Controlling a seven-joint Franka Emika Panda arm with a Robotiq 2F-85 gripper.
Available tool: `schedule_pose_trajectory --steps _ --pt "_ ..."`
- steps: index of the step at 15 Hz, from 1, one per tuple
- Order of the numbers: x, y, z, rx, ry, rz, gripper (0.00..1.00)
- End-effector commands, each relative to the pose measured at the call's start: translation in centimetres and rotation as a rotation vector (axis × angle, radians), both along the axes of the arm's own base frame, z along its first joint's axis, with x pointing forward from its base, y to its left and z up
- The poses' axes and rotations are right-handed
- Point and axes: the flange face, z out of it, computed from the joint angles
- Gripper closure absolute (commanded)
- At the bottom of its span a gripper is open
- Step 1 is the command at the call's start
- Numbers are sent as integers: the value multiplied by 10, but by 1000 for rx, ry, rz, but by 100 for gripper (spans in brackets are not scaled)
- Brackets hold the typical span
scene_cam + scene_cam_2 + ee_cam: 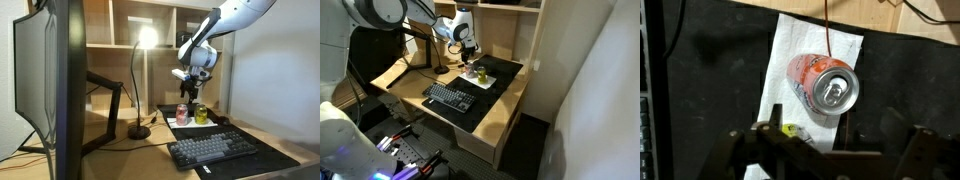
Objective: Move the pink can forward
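Observation:
The pink can point(818, 82) stands upright on a white paper sheet point(790, 45), seen from above in the wrist view with its silver top showing. It also shows in both exterior views point(182, 114) point(471, 70). A yellow-green can point(201, 113) stands next to it; only a sliver of it point(795, 130) shows in the wrist view behind the gripper body. My gripper point(187, 93) hangs above the cans, apart from them, and its fingers look spread and empty point(840, 150).
A black mat point(710, 70) lies under the paper on a wooden desk point(150, 150). A keyboard point(212, 148), a lit desk lamp point(146, 40), a large monitor point(50, 80) and shelf walls point(225, 60) stand around.

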Motion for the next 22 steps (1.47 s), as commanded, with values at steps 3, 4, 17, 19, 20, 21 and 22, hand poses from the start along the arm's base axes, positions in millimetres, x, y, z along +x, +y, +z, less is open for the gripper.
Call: schedule_pose_trajectory --steps 3,4,17,19,20,21,22 --pt "-9 -14 -29 9 62 -44 0" --pt "-7 -16 -35 7 59 -69 0" --pt "8 -13 -53 120 -28 -214 0" --pt "11 -7 -58 143 -32 -215 0" --pt "13 -5 -59 151 -40 -220 0" --pt "15 -2 -60 156 -48 -220 0" --pt "17 -1 -61 157 -60 -220 0"
